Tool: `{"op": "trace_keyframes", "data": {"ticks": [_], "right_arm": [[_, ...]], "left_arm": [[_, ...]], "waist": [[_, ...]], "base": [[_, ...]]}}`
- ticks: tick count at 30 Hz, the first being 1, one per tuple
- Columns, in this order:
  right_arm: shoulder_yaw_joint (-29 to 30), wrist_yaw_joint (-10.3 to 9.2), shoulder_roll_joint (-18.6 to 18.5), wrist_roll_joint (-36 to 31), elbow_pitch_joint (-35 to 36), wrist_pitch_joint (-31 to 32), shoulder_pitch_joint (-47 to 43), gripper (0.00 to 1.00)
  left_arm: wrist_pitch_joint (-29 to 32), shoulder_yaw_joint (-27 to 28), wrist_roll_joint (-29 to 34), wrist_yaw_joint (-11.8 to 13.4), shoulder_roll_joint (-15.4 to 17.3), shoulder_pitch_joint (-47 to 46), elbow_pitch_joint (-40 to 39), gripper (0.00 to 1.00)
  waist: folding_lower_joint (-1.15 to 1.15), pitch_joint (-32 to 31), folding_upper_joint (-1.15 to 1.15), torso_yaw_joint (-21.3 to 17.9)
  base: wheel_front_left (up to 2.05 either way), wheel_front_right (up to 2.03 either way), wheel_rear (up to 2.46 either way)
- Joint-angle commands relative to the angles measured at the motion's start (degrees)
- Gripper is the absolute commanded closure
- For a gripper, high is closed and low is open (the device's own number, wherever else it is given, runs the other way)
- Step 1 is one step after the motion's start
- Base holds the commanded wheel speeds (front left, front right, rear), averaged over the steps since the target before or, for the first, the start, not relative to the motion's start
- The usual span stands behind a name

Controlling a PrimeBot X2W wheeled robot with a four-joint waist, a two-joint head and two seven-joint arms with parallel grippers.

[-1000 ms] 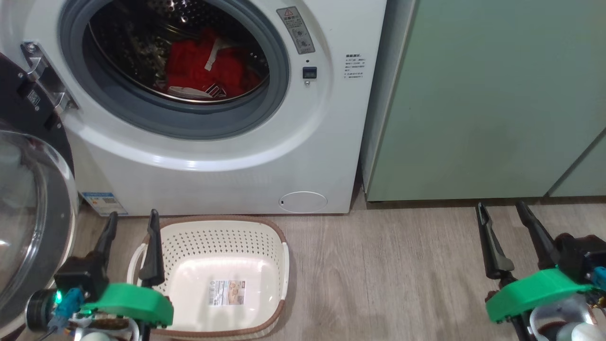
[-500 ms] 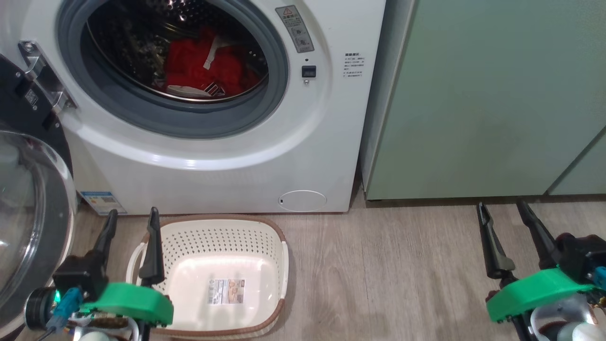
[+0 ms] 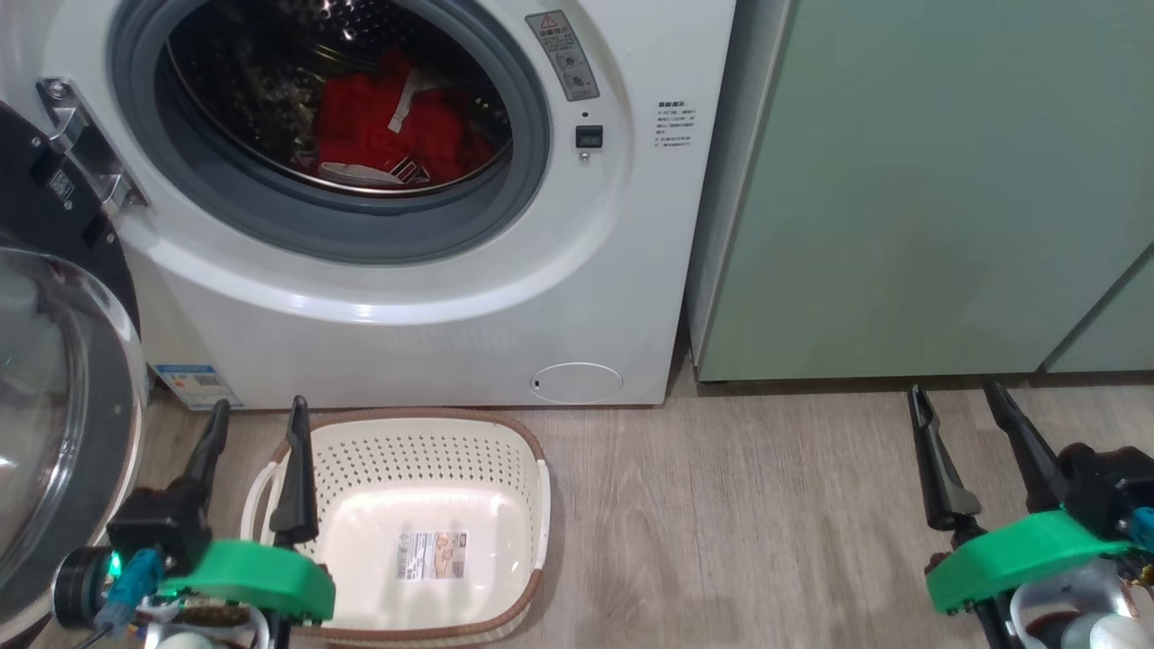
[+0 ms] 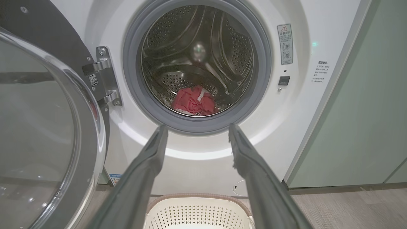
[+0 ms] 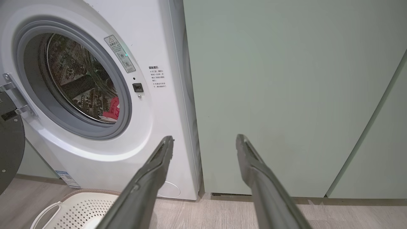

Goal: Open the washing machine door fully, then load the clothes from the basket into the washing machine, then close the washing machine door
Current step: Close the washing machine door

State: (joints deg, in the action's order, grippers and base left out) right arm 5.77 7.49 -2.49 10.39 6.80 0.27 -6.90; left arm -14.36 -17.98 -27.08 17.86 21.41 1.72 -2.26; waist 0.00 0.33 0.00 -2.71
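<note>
A warning triangle heads the grey sticker [image 3: 563,56] on the washing machine [image 3: 433,351] — other print illegible.

The washing machine door [image 3: 63,406] on my left runs off the left edge of my head view, and the washing machine [image 3: 406,351] is cut off at its top. My left gripper [image 3: 257,406] hides part of the basket [image 3: 406,460] on its left side, and its label sticker [image 3: 433,554] is too small to read. From my right wrist the gasket [image 5: 126,105] covers most of the clothes [image 5: 113,108].

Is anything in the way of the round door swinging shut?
Nothing visible blocks the washing machine door. The clothes lie inside the drum, behind the gasket; the basket sits low on the floor.
</note>
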Motion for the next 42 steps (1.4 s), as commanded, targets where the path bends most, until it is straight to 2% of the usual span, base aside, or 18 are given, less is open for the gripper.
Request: {"op": "trace_keyframes", "data": {"ticks": [1,24,42], "right_arm": [[-1.1,0.0,-0.39,-0.41,1.87,-0.21,1.38,0.0],[-0.98,0.0,-0.39,-0.23,2.31,0.09,1.12,0.0],[-0.73,0.0,-0.39,-0.12,2.69,0.21,0.74,0.0]], "left_arm": [[-0.19,2.27,-0.09,0.32,1.55,-1.91,-1.8,0.0],[-0.3,2.03,-0.18,0.42,1.67,-1.57,-2.43,0.0],[-0.42,2.08,-0.1,0.7,1.59,-1.46,-2.73,0.0]], "waist": [[0.0,-0.05,0.0,0.02],[0.0,-0.13,0.0,-0.15],[0.0,-0.22,0.0,0.09]], "base": [[-0.69,0.69,0.0],[-1.52,1.52,0.0],[-0.11,0.11,0.0]]}}
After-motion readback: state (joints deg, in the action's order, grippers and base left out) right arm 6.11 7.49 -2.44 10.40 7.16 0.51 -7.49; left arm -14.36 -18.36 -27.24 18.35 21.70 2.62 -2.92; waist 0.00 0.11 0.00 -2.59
